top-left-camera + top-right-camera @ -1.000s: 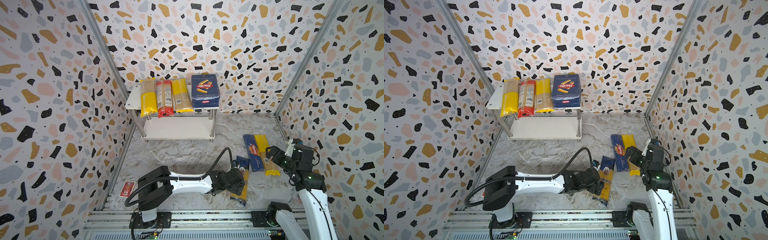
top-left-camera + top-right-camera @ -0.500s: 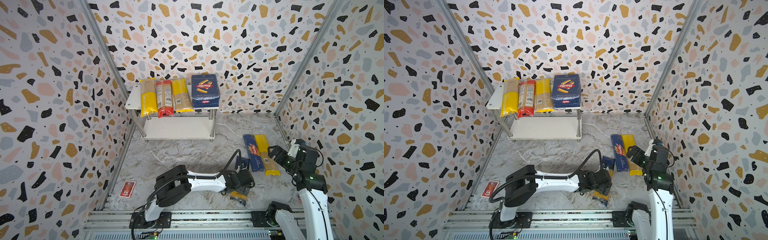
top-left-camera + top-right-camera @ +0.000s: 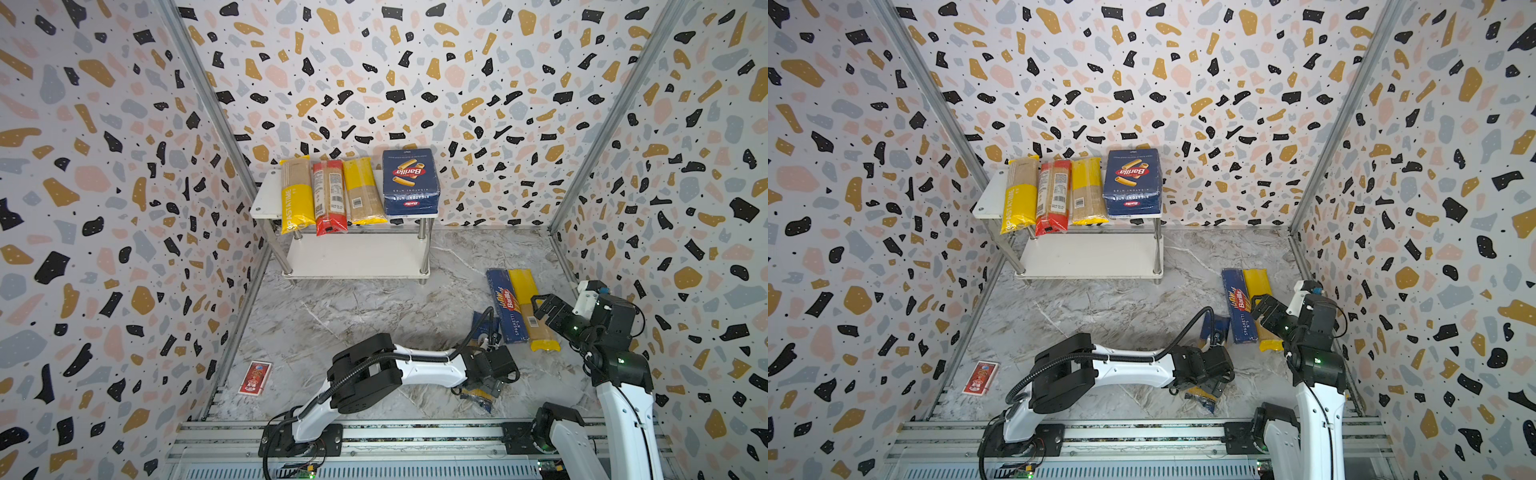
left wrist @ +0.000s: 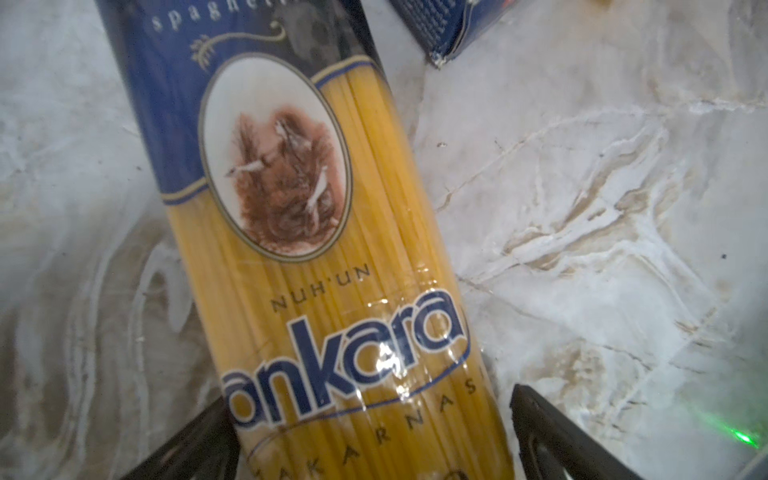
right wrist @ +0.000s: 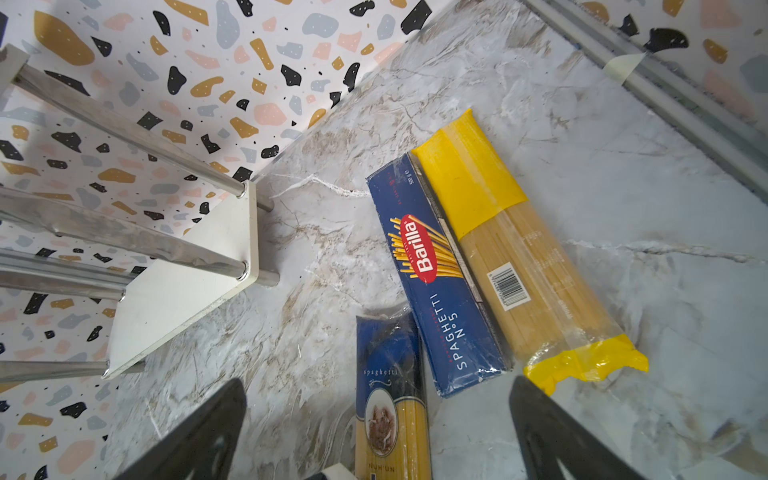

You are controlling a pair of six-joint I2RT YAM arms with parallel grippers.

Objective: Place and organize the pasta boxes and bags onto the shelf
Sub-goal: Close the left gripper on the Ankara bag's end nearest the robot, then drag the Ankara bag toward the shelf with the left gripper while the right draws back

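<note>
**Four packs shelved, three left on the bench**

In both top views the shelf carries four packs on its top board: a yellow bag lettered PASTATIME, a red-ended bag, a second yellow bag and the wide blue box. Its lower board is bare. On the bench lie the narrow blue box and a yellow-ended bag, side by side. The blue-and-yellow bag lies partly under the left arm.

Left wrist view: the left jaws stand wide on either side of the blue-and-yellow bag, not closed on it. Picking it up looks like the step in hand.

Right wrist view: the right jaws are wide and empty above the near ends of the narrow blue box and yellow-ended bag.
</note>
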